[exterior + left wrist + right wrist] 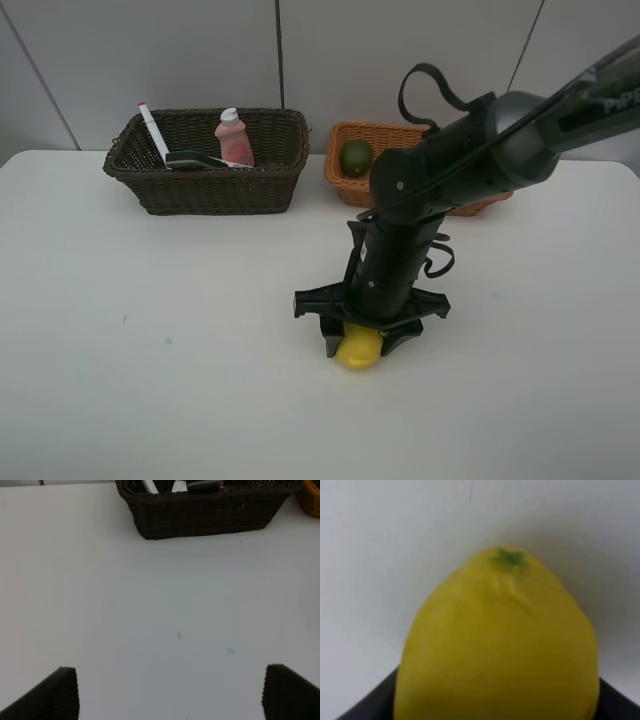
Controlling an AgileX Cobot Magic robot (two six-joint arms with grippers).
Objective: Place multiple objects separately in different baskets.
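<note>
A yellow lemon (358, 350) lies on the white table, right of the middle and towards the front. My right gripper (362, 340) reaches straight down over it, and its black fingers press both sides of the fruit. The lemon (497, 640) fills the right wrist view, green stem scar uppermost. At the back left, the dark brown basket (205, 165) holds a white marker (153, 130), a small pink bottle (233, 138) and a dark flat item (195, 158). The light orange basket (350, 185) holds a green lime (356, 156). My left gripper (170, 685) is open over bare table.
The right arm (470, 150) crosses over the right part of the light basket and hides what lies there. The dark basket (200, 517) is far ahead of the left gripper. A wall runs behind both baskets.
</note>
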